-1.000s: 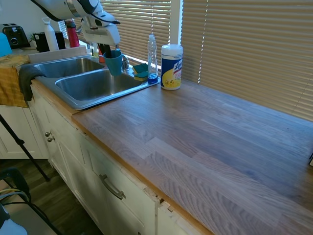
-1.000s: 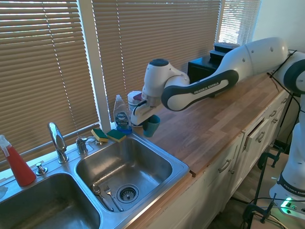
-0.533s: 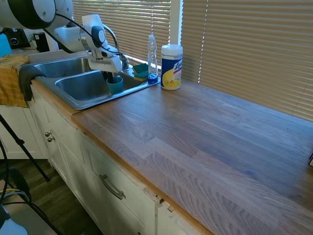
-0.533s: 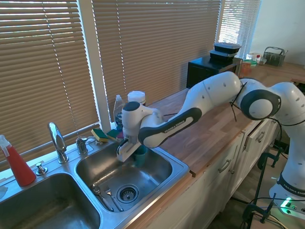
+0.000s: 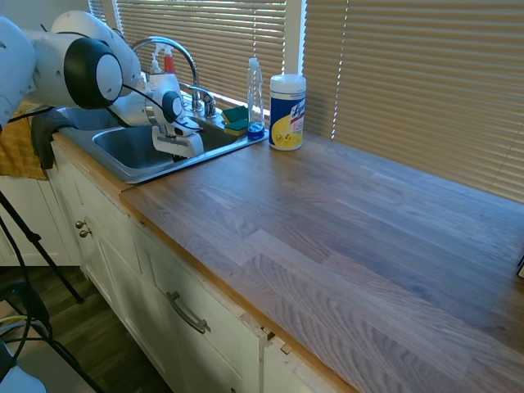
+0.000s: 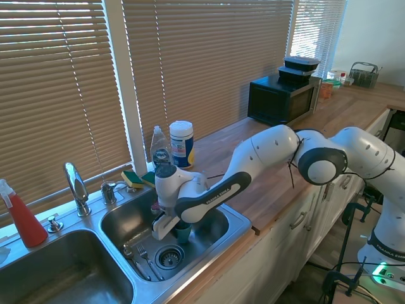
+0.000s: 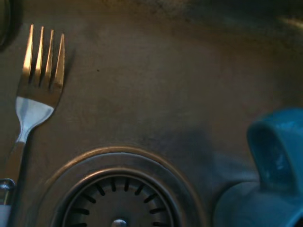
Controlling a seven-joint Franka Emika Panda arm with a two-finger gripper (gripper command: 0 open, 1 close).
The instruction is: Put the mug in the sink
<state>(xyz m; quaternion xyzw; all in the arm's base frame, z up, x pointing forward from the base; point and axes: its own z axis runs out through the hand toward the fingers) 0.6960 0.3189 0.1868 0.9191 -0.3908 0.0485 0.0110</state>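
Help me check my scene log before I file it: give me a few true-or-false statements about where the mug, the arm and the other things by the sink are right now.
1. The small teal-blue mug is down inside the stainless steel sink, close to the round drain. True.
2. The mug stands on the wooden countertop. False: it is in the basin.
3. A silver fork lies on the basin floor near the drain. True.
4. The white-and-yellow wipes canister lies tipped over in the sink. False: it stands upright on the countertop.
5. The gripper reaches into the basin that holds the mug. True.
6. The red spray bottle sits beside the black microwave. False: it is at the sink's far end.
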